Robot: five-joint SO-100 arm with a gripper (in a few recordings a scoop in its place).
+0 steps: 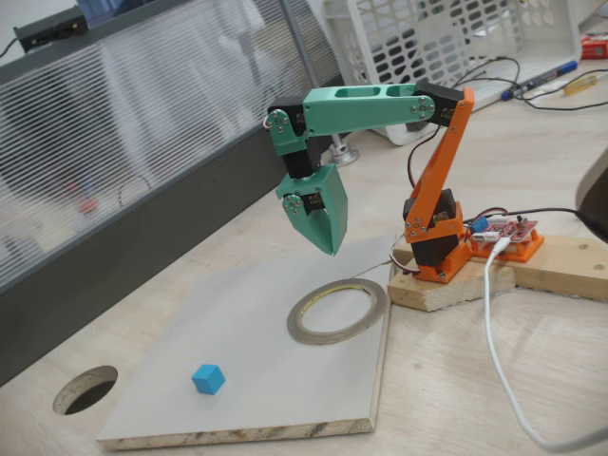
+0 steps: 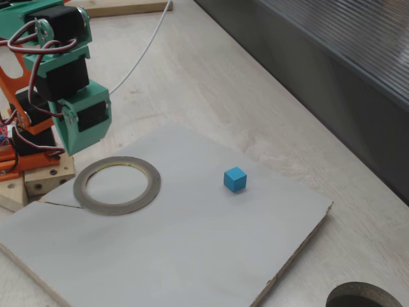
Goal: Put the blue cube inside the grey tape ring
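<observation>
The blue cube point(image 1: 208, 379) point(image 2: 235, 179) rests alone on the grey board point(image 1: 237, 313) point(image 2: 192, 256), near the board's front edge in a fixed view. The grey tape ring point(image 1: 378, 302) point(image 2: 152, 185) lies flat at the board's corner closest to the arm's base, and its opening holds nothing. My green gripper point(image 1: 332, 249) point(image 2: 72, 151) hangs in the air pointing down, just behind the ring and well above the board. Its fingers are pressed together, shut, with nothing between them. The cube sits far from the gripper, on the other side of the ring.
A dark round cut-out hole point(image 1: 85, 389) point(image 2: 364, 297) opens in the tabletop beside the board. The orange arm base stands on a wooden block point(image 1: 446, 285) with a white cable point(image 1: 494, 332) trailing from it. A grey partition point(image 1: 114, 142) runs behind, and a white basket point(image 1: 446, 38) stands at the back.
</observation>
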